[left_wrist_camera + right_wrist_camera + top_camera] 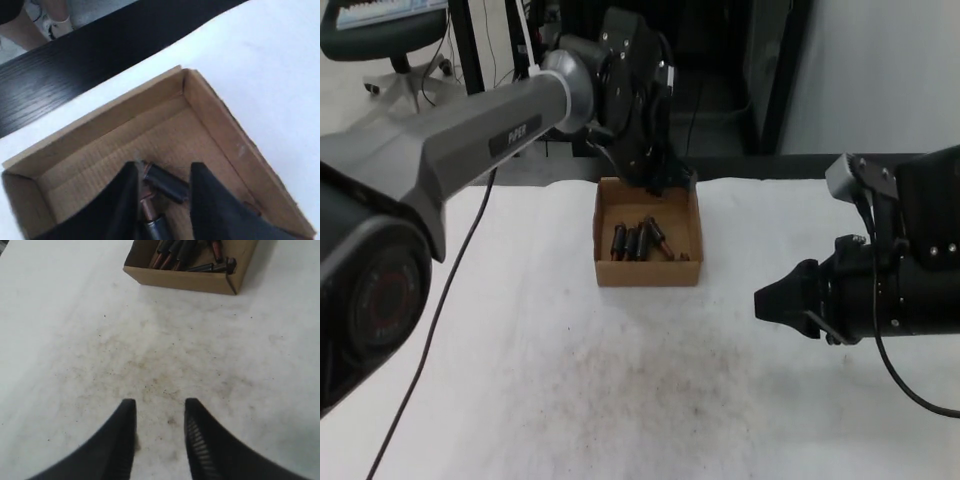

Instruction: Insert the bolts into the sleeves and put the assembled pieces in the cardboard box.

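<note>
Cardboard box [648, 275]: we see it open-topped on the white cloth [570, 400]; every place below is given from it.
Assembled pieces [638, 240]: we find a small cluster of dark sleeves with coppery bolt ends lying on the box's floor, side by side and partly crossing; one lies along the near wall.
Left gripper [663, 182]: it hangs above the box's far wall, fingers pointing down into the box.
Left gripper's state [164, 167]: moderately parted, nothing pinched at the tips; we see the pieces [165, 182] on the box [220, 125] floor through the gap, just beneath the fingers.
Right gripper [767, 300]: well apart from the box, over bare cloth to its near right side, pointing towards the box.
Right gripper's state [159, 402]: narrowly parted and holding nothing; box [175, 279] and pieces [185, 250] lie well ahead of the tips.
Cloth near the box: we note brownish specks on the near side.
Black cable [430, 320]: trails over the cloth, well off the box's left side.
</note>
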Controlling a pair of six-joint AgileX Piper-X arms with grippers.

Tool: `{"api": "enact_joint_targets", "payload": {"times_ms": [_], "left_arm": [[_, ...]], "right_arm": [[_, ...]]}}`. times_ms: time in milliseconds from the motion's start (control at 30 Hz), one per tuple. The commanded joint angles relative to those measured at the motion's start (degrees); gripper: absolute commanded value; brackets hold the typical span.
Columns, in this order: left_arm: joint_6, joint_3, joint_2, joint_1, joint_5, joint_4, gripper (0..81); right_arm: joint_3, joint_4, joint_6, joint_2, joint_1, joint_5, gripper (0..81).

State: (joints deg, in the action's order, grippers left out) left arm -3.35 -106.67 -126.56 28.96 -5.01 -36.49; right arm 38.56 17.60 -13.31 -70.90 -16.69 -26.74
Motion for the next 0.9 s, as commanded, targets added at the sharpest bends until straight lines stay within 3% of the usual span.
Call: {"api": "enact_joint_targets", "payload": {"times_ms": [0, 100, 167, 367, 533, 733, 867], "left_arm": [[-3.3, -2.0, 1.6, -0.2, 6.5, -5.1, 3.2], [-7.7, -2.0, 3.0, -0.3, 10.2, -9.9, 0.2], [-8.4, -1.8, 4.6, -0.3, 12.1, -13.6, 0.3], [-8.2, 1.4, 13.1, -0.3, 11.6, -21.5, 0.3], [-7.3, 12.6, 26.3, -0.2, 10.5, -21.0, 0.3], [-1.9, 36.5, 51.8, -0.1, 10.2, -13.6, 0.3], [5.7, 55.6, 72.9, -0.1, 12.5, -5.5, 0.3]], "right_arm": [[0.4, 0.6, 0.5, 0.8, 0.2, -0.1, 29.8], [0.4, 0.6, 0.5, 1.4, 0.2, 1.8, 15.5], [0.4, 0.6, 3.0, 1.8, 0.2, 3.0, 1.3], [0.4, 4.4, 6.7, 4.6, 0.2, 8.1, 0.8], [0.4, 12.5, 10.9, 11.1, 0.4, 16.3, 0.8], [0.4, 21.4, 11.7, 24.6, 4.5, 19.8, 0.8], [0.1, 29.4, 17.7, 32.8, 8.1, 26.3, 0.8]]}}
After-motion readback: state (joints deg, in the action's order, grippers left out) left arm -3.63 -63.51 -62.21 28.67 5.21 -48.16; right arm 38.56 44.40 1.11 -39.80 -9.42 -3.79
